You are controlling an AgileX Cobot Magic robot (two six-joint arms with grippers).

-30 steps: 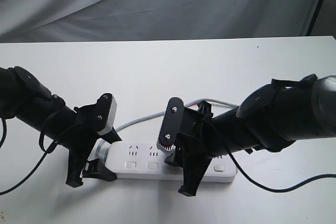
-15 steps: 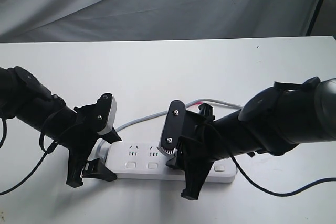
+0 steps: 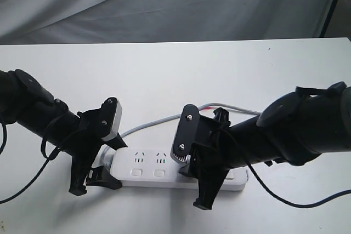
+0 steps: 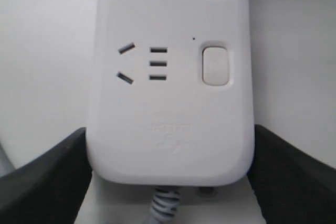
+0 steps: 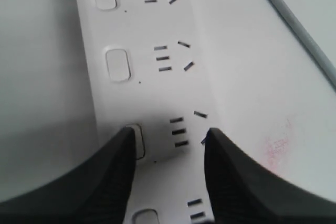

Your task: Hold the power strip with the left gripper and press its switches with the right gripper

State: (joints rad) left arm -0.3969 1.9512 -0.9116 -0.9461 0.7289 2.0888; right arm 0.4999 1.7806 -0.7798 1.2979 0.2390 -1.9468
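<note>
The white power strip (image 3: 148, 171) lies flat on the table, its grey cord (image 3: 153, 125) curling away behind it. My left gripper (image 3: 92, 184) is shut on the strip's cord end; in the left wrist view its black fingers (image 4: 47, 182) clamp both long sides of the power strip (image 4: 170, 103). My right gripper (image 3: 194, 187) stands over the middle of the strip, jaws apart. In the right wrist view one of its fingertips (image 5: 125, 153) rests on the edge of a switch (image 5: 139, 140), and more switches (image 5: 117, 65) show farther along. Whether that switch is pushed in cannot be made out.
The white table (image 3: 175, 75) spreads behind the strip, with a grey cloth backdrop (image 3: 164, 4) beyond. A black stand (image 3: 332, 4) leans at the back right. Loose black cables (image 3: 307, 201) trail from both arms. A faint pink stain (image 5: 278, 145) marks the table beside the strip.
My right gripper has slid a little to the right along the strip. The left gripper and the strip have stayed put.
</note>
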